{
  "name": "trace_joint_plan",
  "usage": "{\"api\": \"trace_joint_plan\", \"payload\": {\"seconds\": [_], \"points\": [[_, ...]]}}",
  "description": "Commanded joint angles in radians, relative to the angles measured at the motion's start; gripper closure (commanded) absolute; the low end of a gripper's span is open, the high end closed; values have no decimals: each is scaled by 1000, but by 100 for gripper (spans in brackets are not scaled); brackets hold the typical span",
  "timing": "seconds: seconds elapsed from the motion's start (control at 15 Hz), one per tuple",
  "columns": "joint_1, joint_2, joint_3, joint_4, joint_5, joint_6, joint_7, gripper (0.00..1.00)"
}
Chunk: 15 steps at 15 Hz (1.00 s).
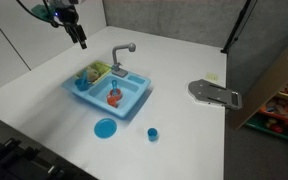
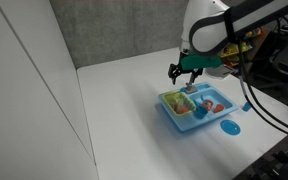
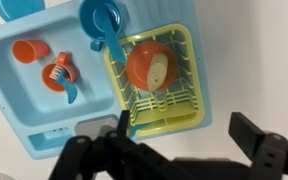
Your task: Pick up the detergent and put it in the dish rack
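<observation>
Noted gripper (image 3: 184,135) spread wide, gripping nothing, touching nothing; hovering above rack (image 3: 192,80), at 12 o'clock of fingertips.

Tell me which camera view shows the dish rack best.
The wrist view: it looks straight down on the dish rack, showing its yellow-green grid and an orange-and-cream item inside. Both exterior views show the dish rack only as a small yellow-green patch at one end of the blue sink.
</observation>
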Motion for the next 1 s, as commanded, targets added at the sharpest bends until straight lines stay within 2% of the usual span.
{"api": "trace_joint_plan", "payload": {"seconds": [0.0, 0.67, 0.93], "points": [[-33, -100, 16, -67, -18, -43, -71, 0], [-129, -356, 25, -292, -4, -87, -248, 0], [-180, -453, 19, -354, -4, -144, -287, 0]]}}
